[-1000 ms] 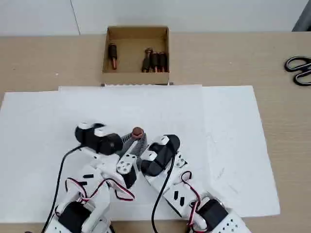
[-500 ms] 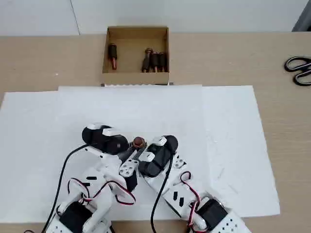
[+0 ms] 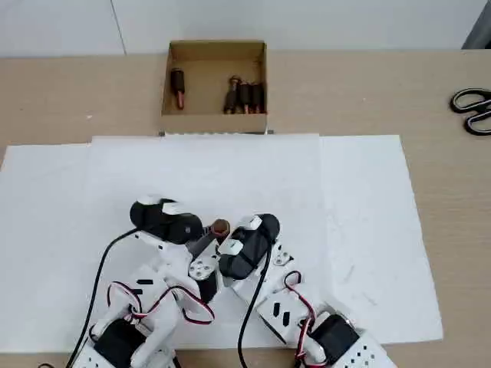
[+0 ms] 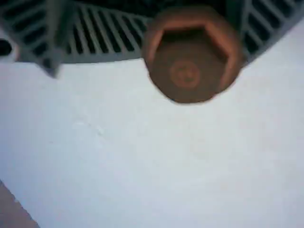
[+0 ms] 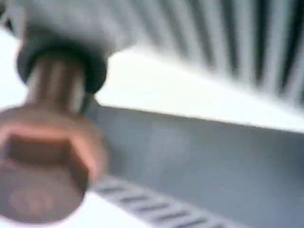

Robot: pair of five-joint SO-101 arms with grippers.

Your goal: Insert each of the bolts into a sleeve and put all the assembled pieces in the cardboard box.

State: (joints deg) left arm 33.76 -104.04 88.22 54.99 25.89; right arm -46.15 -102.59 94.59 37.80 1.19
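Note:
A copper hex-head bolt stands head-up over the white paper, between the two arms. In the left wrist view the bolt head faces the camera, held between ribbed grey fingers; my right gripper is shut on it. The right wrist view shows the bolt from the side, its shank entering a black sleeve under a grey finger. My left gripper sits right beside the bolt. The cardboard box at the back holds several assembled pieces.
Black-handled scissors lie at the table's far right edge. White paper sheets cover the middle of the wooden table. Both arms' cables and bases crowd the front edge.
The left arm shifted right and the bolt came slightly toward the front. The box and scissors stay put.

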